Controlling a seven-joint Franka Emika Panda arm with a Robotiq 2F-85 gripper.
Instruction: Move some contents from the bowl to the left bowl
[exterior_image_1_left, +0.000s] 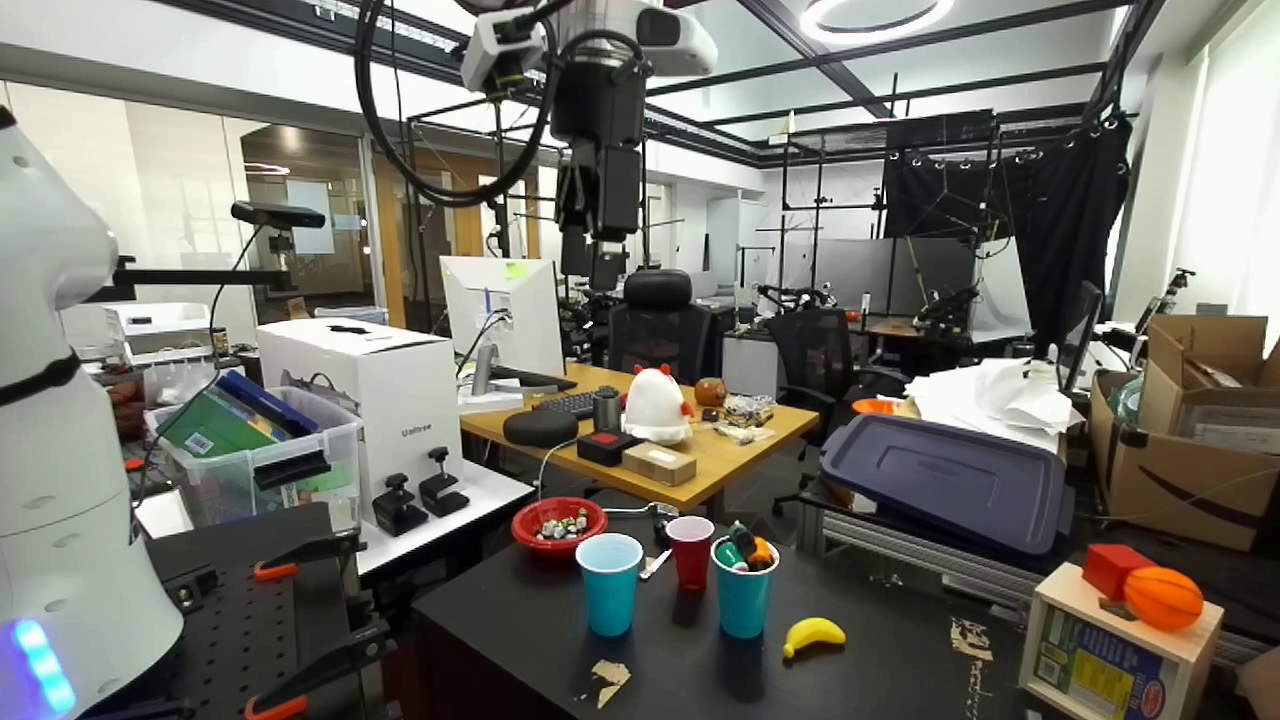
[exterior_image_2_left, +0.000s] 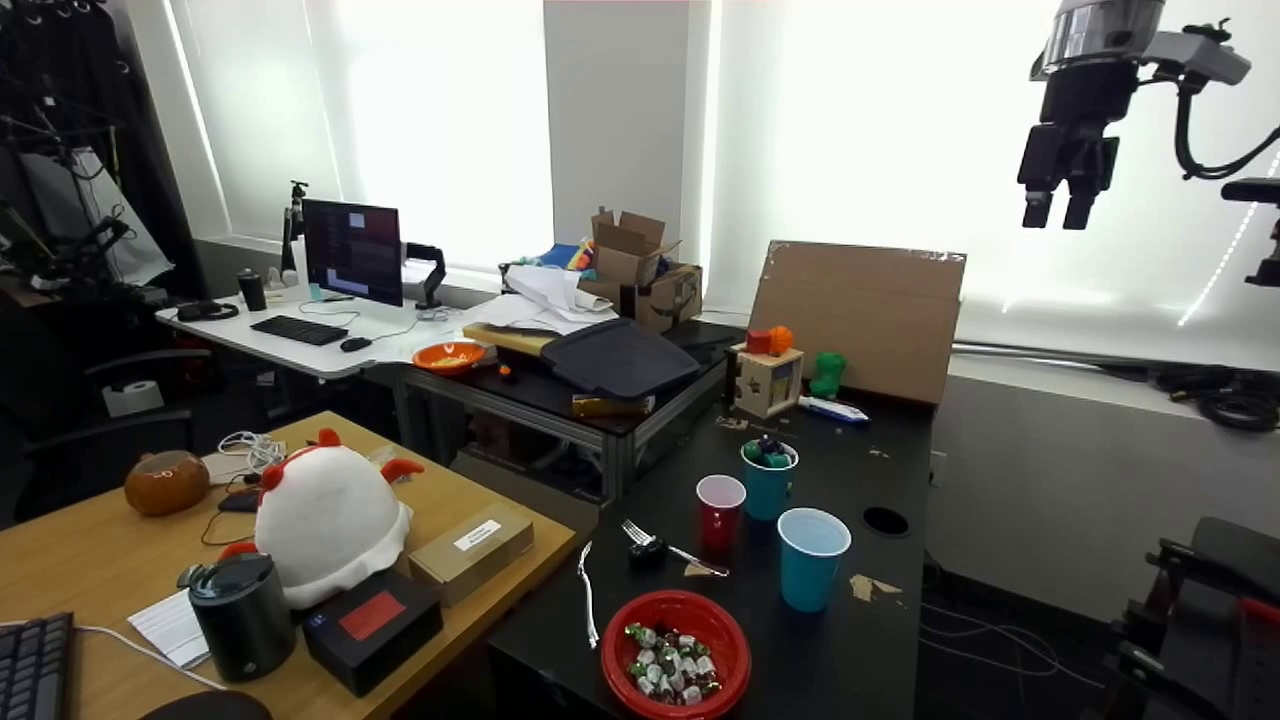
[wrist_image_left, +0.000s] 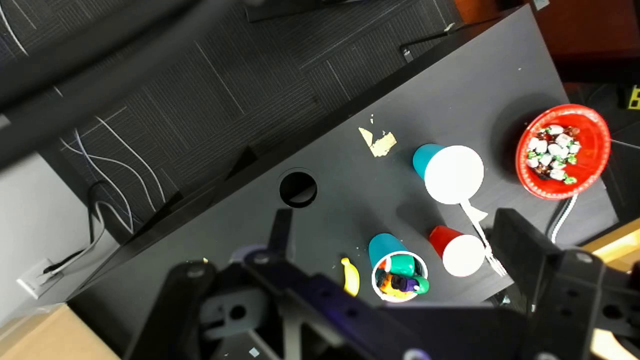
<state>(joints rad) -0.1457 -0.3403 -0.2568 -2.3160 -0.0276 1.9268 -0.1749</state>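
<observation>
Gripper, nearest the wrist camera, shows fingers spread wide apart; both exterior views place it high above the black table; bowl, red, sits upright near the table's edge; wrapped sweets lie inside it.

Obstructions noted: plain cup, blue and upright, near the bowl; red cup, upright, near the plain cup; full cup, also blue and upright, heaped above its rim with coloured pieces; fork, lying between bowl and red cup; small black thing at the fork's neck, kind unclear; white cord just beside the bowl.

Further along the table: banana, near the full cup; torn scraps, near the plain cup; round hole in the tabletop; wooden box, carrying red block and orange ball; green thing and tube close to the box; cardboard sheet behind, leaning back.

Adjoining furniture: bench, bearing dark lid, tilted, and loose papers; orange dish near the lid; wooden desk beside the table's bowl end, bearing white plush, carton, mug, black box and keyboard; clear bin beside white case.
</observation>
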